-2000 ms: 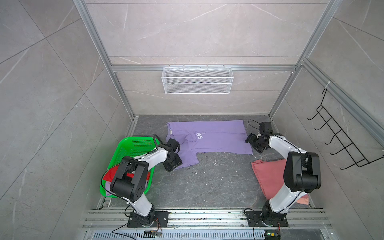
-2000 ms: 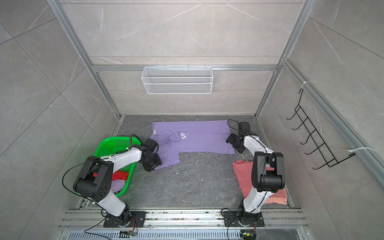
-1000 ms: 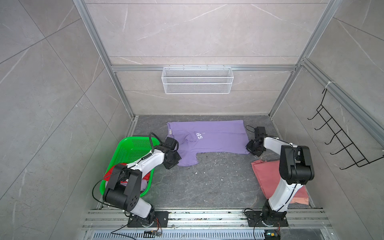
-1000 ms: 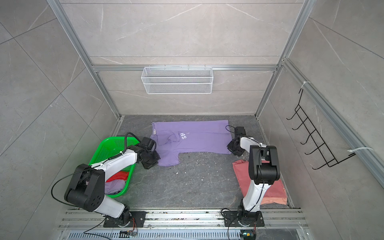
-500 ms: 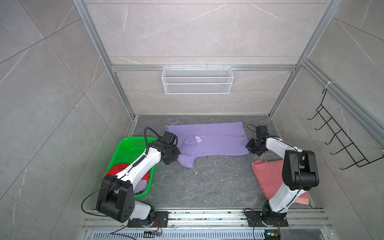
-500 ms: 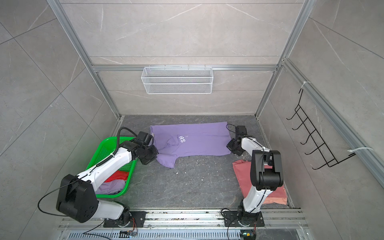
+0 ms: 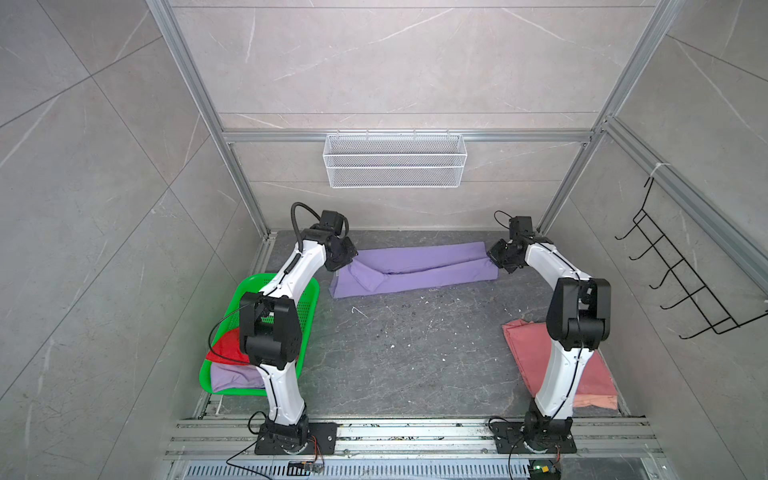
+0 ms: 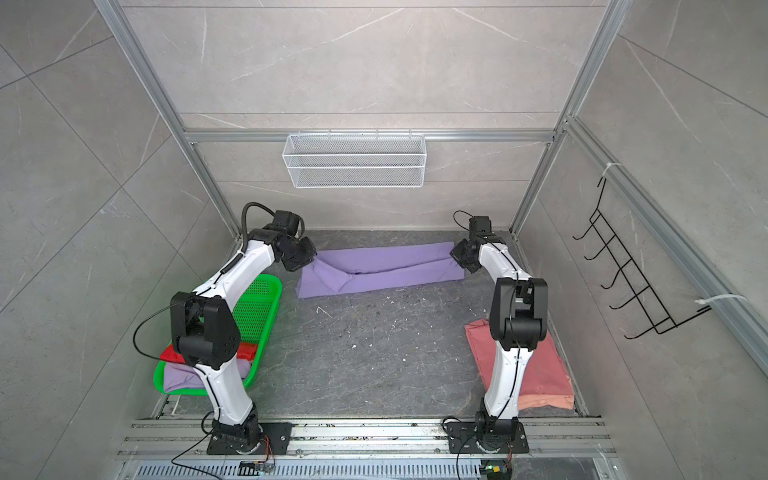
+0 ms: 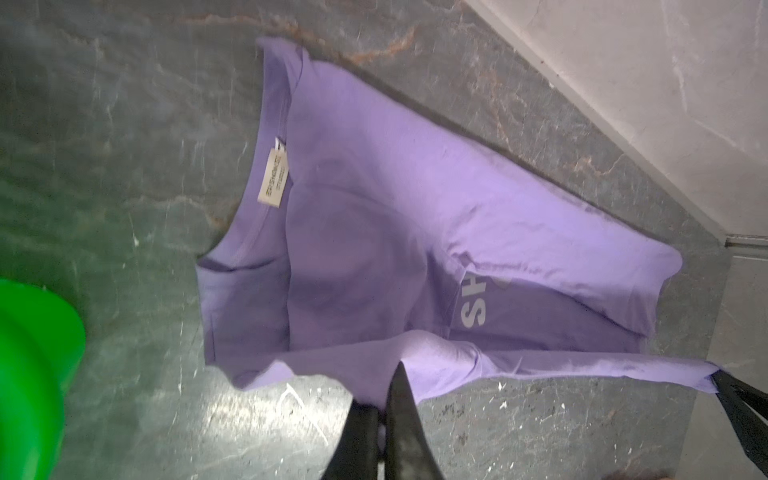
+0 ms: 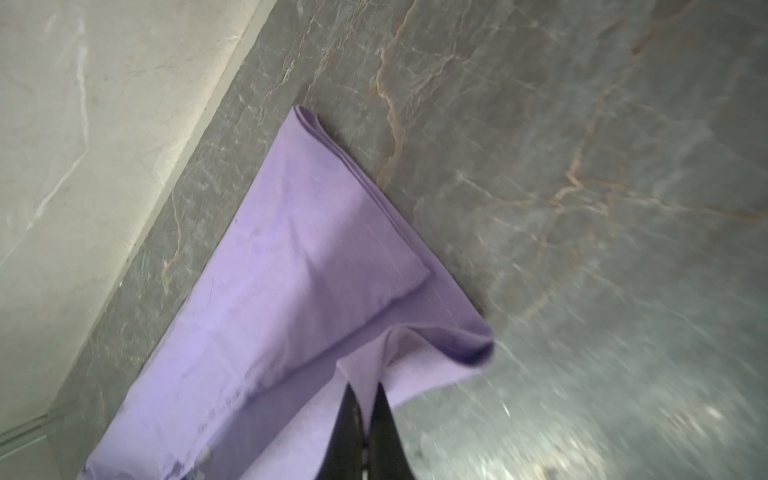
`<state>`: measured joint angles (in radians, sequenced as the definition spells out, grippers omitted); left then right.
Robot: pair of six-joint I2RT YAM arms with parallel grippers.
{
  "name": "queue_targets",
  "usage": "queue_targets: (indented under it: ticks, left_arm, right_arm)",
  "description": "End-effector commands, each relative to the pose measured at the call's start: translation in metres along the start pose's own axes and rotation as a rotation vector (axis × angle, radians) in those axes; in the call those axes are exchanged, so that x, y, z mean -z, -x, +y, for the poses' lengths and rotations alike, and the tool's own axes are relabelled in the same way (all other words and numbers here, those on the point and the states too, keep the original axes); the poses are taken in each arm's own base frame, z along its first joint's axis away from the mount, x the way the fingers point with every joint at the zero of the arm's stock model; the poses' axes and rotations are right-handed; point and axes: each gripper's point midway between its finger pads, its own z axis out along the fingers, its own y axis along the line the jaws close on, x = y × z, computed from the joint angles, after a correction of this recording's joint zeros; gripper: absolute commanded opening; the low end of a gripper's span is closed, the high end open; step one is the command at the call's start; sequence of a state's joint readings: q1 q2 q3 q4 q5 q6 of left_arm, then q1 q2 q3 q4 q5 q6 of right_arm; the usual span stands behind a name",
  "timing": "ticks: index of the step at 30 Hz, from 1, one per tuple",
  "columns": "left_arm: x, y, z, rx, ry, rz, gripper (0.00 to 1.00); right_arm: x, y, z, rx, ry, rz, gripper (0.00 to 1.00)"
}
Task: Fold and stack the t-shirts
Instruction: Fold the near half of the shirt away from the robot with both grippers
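The lavender t-shirt (image 7: pixel 415 268) (image 8: pixel 380 268) lies along the back of the floor as a long folded band. My left gripper (image 7: pixel 347 262) (image 9: pixel 384 386) is shut on its lifted edge at the collar end. A white "SH" of the print shows beneath the raised flap in the left wrist view. My right gripper (image 7: pixel 494 257) (image 10: pixel 365 386) is shut on the hem end, with cloth pinched between its fingers. A folded salmon-pink t-shirt (image 7: pixel 582 374) lies at the front right, partly behind the right arm. A red t-shirt (image 7: pixel 226 347) and another lavender one (image 7: pixel 232 376) lie in the basket.
The green perforated basket (image 7: pixel 309 307) stands at the left, under the left arm. A white wire basket (image 7: pixel 395 160) hangs on the back wall. A black hook rack (image 7: pixel 685 282) is on the right wall. Metal rails (image 7: pixel 415 432) run along the front.
Both grippers have carried the near edge of the lavender t-shirt up and toward the back wall. The shirt is now doubled into a narrow band, and its print no longer shows from above.
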<state>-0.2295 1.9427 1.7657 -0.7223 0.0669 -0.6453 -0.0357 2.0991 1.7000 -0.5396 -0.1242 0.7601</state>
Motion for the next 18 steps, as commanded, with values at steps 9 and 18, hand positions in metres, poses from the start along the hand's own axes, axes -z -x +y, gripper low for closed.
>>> queue_targets:
  ticks: [9, 18]
  left_arm:
    - [-0.024, 0.043, -0.013, -0.023, -0.101, -0.004, 0.0]
    - [-0.057, 0.068, -0.005, 0.017, -0.122, -0.017, 0.01]
  right_arm:
    - [-0.037, 0.001, -0.002, -0.035, -0.063, 0.089, 0.0]
    - [-0.057, 0.021, 0.011, -0.095, -0.001, 0.086, 0.09]
